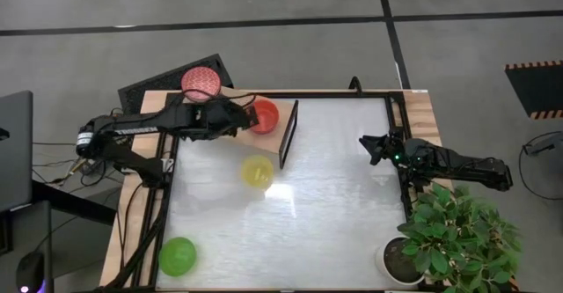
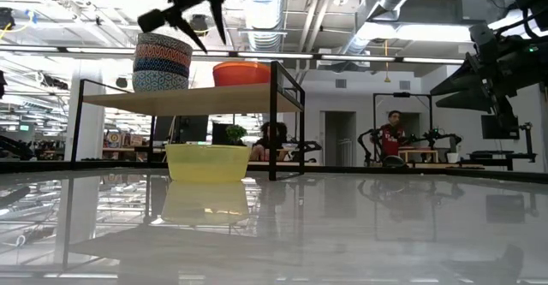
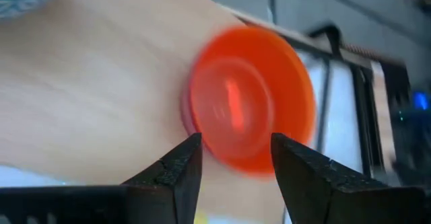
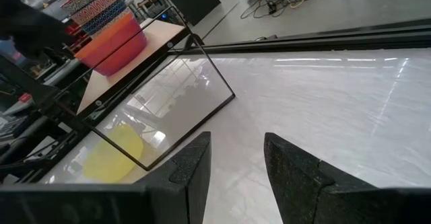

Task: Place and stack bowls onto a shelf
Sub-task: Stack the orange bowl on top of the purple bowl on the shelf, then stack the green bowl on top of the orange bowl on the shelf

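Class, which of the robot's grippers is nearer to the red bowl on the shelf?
Left. The left gripper is open just beside the red bowl on the shelf; the right gripper waits far across the table.

Plain red bowl on light wood shelf, far left. Beside it a patterned stack: orange, pink-red, blue-grey bands. Plain yellow bowl just in front of the shelf; plain green bowl near left on silvery tabletop. Green-leaved plant, white pot.

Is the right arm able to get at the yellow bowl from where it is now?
Probably not easily: the yellow bowl sits just in front of the shelf, beyond its dark end frame, which faces the right claw.
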`<state>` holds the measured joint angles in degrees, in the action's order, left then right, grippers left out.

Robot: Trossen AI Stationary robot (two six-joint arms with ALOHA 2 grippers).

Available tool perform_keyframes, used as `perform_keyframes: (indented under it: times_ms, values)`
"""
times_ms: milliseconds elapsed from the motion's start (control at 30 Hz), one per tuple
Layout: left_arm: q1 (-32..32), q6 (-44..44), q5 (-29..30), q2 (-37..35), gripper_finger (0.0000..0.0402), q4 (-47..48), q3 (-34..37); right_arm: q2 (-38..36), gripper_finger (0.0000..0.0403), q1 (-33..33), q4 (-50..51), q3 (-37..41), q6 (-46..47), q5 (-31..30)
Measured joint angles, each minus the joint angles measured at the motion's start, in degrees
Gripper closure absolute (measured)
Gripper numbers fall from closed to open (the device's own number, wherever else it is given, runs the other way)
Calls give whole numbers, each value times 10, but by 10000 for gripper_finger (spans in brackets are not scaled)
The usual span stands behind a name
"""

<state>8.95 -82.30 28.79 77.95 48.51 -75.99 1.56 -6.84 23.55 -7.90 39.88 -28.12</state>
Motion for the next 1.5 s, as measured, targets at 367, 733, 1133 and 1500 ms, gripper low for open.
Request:
perform_keyframes:
  times_ms: [367,733,1133,1500]
  values:
    - [-112,250,-335,-28,243,1,0,0,239,0,0,0,0,0]
    - [-339,323,-373,-1,243,94,0,0,239,0,0,0,2,-1]
    - [-525,457,-326,54,235,124,0,0,239,0,0,0,1,-2]
    - [-555,442,-377,141,193,134,0,0,239,0,0,0,0,-5]
